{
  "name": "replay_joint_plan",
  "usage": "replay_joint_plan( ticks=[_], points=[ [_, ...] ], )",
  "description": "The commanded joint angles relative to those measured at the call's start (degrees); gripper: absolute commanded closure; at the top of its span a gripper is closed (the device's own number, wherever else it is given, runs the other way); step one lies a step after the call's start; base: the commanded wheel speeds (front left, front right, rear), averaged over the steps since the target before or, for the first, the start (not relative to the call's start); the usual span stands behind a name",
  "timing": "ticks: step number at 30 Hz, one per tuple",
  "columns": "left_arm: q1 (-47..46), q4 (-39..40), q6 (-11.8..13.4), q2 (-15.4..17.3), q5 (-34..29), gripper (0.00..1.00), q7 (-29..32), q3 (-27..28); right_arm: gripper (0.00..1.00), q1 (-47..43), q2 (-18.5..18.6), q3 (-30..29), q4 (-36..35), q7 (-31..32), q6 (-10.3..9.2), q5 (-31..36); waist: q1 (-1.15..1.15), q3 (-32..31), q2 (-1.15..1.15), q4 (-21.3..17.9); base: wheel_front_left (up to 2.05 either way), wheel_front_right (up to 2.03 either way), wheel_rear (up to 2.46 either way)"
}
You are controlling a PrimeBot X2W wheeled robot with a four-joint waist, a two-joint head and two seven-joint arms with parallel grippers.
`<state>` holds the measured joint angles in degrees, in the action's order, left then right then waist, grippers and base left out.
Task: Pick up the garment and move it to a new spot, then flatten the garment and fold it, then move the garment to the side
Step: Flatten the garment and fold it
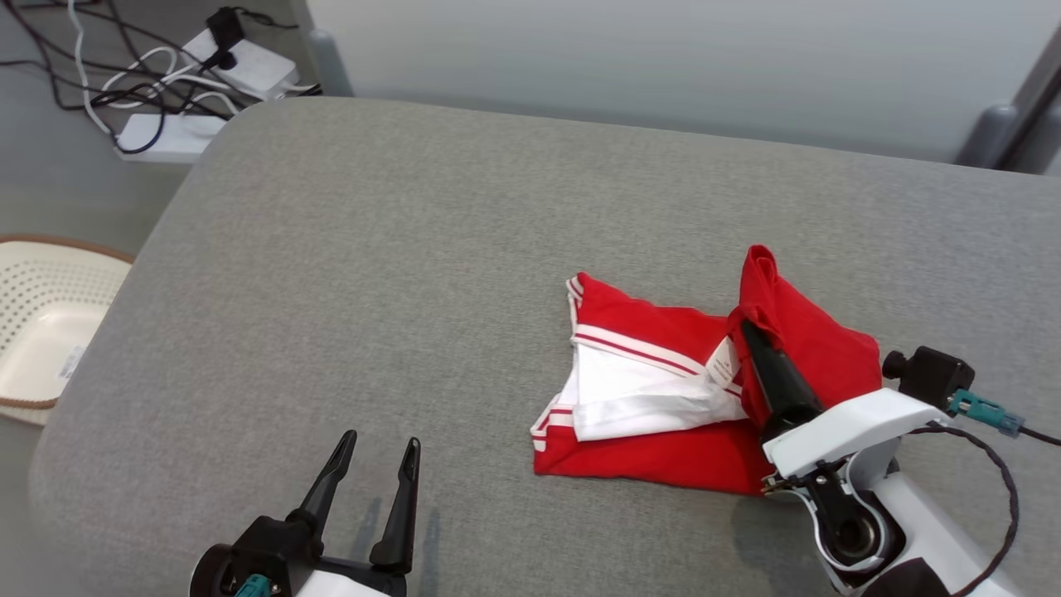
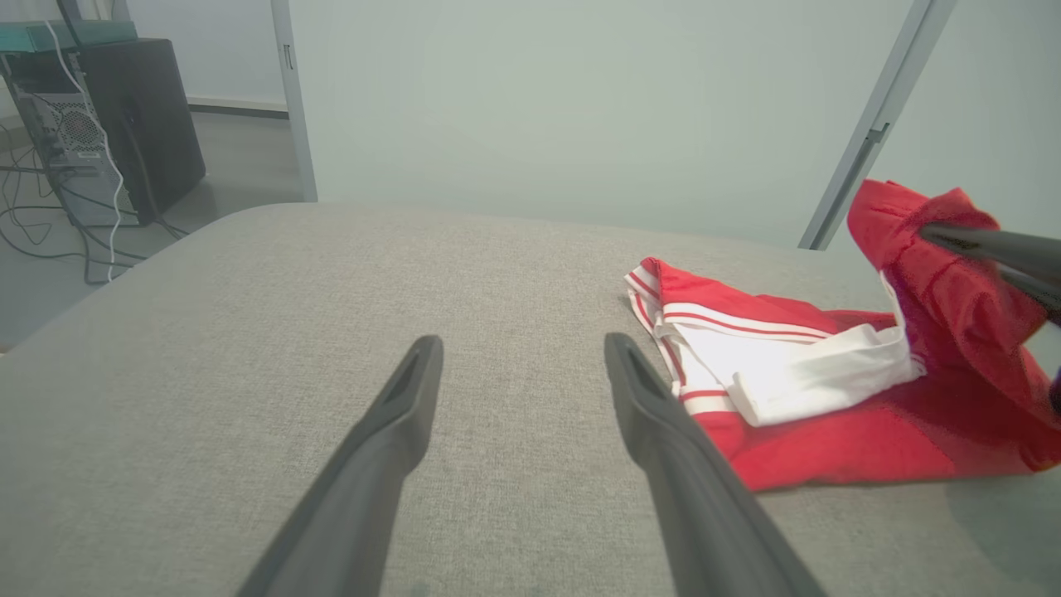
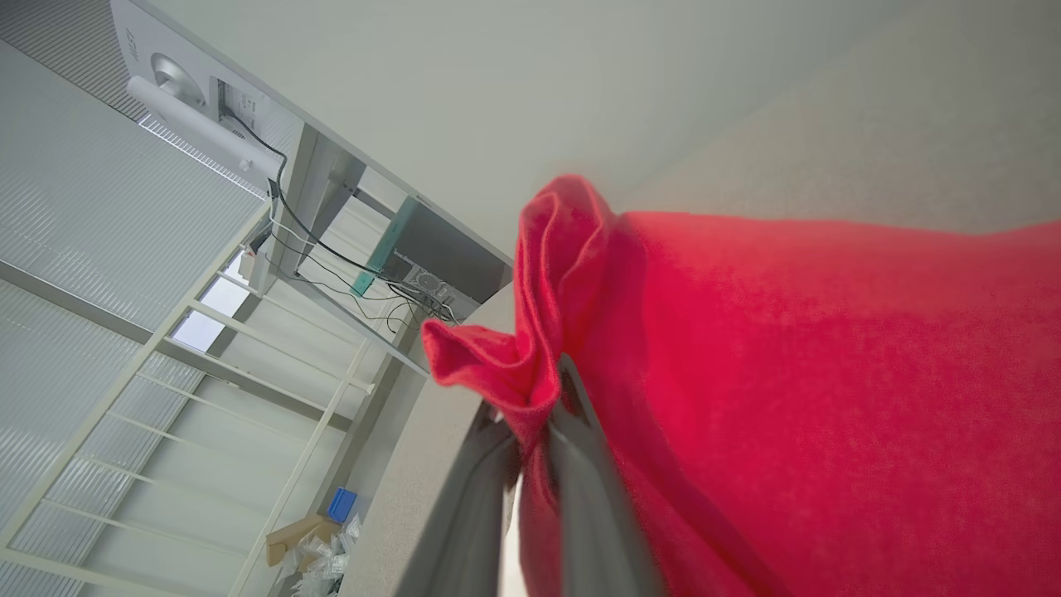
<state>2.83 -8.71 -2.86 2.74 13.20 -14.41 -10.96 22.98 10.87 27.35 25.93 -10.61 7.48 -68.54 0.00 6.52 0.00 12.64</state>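
Head camera: set high, above and behind both grippers, facing forward and down over the grey fabric-covered table (image 1: 414, 249) at moderate range.

Left wrist camera: set low behind the left gripper (image 2: 522, 340), facing along its fingers, almost level across the table. The red-and-white garment (image 2: 829, 448) lies to this gripper's right.

Right wrist camera: set close behind the right gripper (image 3: 530, 398), steeply rolled, with red cloth at very short range.

All three views share the garment. The head and left wrist views also share the table top.
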Motion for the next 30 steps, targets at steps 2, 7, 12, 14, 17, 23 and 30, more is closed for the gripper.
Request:
replay_joint_plan(
  ticks=[2, 7, 12, 14, 17, 23, 30],
  points=[
    [-2.92, 1.42, 0.41, 0.14, 0.33, 0.00, -0.59, 1.27, 1.00, 1.62, -1.12, 1.65, -0.01, -0.87, 0.01, -0.42, 0.00, 0.85, 0.00, 2.39, 0.00, 0.00, 0.00],
    [-3.14, 1.40, 0.61, 0.14, 0.81, 0.00, -0.59, 0.66, 1.00, 3.31, -2.95, 3.75, 1.70, -1.47, 0.01, -0.36, 0.00, 1.47, 0.00, 4.73, 0.00, 0.00, 0.00],
    [-3.50, 1.08, 0.78, 0.14, 1.42, 0.00, -0.59, -0.15, 1.00, 4.87, -4.12, 5.66, 2.83, -1.82, 0.01, -0.85, 0.00, 1.96, 0.00, 6.47, 0.00, 0.00, 0.00],
    [-3.60, 0.98, 0.93, 0.14, 1.62, 0.00, -0.59, -0.28, 1.00, 5.25, -4.34, 6.28, 3.46, -1.97, 0.01, -1.01, 0.00, 2.04, 0.00, 6.99, 0.00, 0.00, 0.00],
    [-3.61, 0.92, 1.11, 0.14, 2.03, 0.00, -0.59, -0.43, 1.00, 5.71, -4.79, 7.41, 4.59, -2.26, 0.01, -1.49, 0.00, 2.16, 0.00, 7.81, 0.00, 0.00, 0.00],
    [-3.68, 0.78, 1.31, 0.14, 2.39, 0.00, -0.59, -0.82, 1.00, 6.52, -5.08, 9.14, 8.29, -2.55, 0.01, -0.92, 0.00, 2.19, 0.00, 8.32, 0.00, 0.00, 0.00],
    [-3.71, 0.86, 1.61, 0.14, 2.62, 0.00, -0.59, -1.02, 0.00, 7.32, -6.29, 11.03, 10.42, -2.32, 0.01, -1.82, 0.00, 1.92, 0.00, 8.33, 0.00, 0.00, 0.00]
  ],
)
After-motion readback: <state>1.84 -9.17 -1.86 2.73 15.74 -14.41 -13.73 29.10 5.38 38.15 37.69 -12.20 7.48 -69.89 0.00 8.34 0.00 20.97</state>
